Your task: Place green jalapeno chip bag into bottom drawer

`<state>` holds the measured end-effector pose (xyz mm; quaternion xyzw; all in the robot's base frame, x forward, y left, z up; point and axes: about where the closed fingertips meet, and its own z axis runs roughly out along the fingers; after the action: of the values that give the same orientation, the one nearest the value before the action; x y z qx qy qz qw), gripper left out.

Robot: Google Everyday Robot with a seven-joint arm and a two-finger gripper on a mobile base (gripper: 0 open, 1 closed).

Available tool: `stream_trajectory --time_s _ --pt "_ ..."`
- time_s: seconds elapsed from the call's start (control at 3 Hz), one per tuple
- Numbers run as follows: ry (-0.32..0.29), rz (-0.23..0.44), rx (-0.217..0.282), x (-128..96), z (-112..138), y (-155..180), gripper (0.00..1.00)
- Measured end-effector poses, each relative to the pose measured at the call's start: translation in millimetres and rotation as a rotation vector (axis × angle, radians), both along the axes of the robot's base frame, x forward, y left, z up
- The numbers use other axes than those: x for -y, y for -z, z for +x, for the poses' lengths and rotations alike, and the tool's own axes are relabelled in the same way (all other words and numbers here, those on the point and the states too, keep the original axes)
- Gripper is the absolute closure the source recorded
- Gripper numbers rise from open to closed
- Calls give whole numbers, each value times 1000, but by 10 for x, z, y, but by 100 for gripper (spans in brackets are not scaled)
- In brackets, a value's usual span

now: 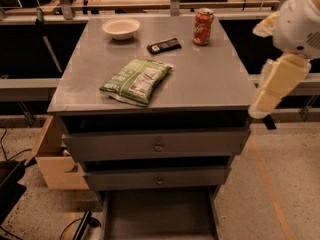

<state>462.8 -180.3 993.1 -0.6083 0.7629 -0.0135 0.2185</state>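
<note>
The green jalapeno chip bag (pixel 136 80) lies flat on the grey cabinet top (pixel 210 84), near its front left. The bottom drawer (pixel 160 214) is pulled out at floor level and its dark tray shows nothing inside. My arm (pixel 280 79) hangs at the right side of the cabinet. My gripper (pixel 266 121) is at the arm's lower end, beside the top's front right corner, well to the right of the bag and apart from it.
On the top's far side stand a white bowl (pixel 121 28), a flat black bar (pixel 164 45) and a red soda can (pixel 203 26). The two upper drawers (pixel 158 145) with round knobs are closed. A wooden box (pixel 52 159) sits on the floor at the left.
</note>
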Motion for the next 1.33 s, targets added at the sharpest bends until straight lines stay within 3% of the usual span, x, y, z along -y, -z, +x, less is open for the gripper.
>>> stream_trajectory --time_s 0.33,0.67,1.33 --pt "-89 197 77 -590 434 -215 0" --pt "-137 284 121 -1262 641 -422 0" --pt "-143 267 123 -1420 647 -434 0"
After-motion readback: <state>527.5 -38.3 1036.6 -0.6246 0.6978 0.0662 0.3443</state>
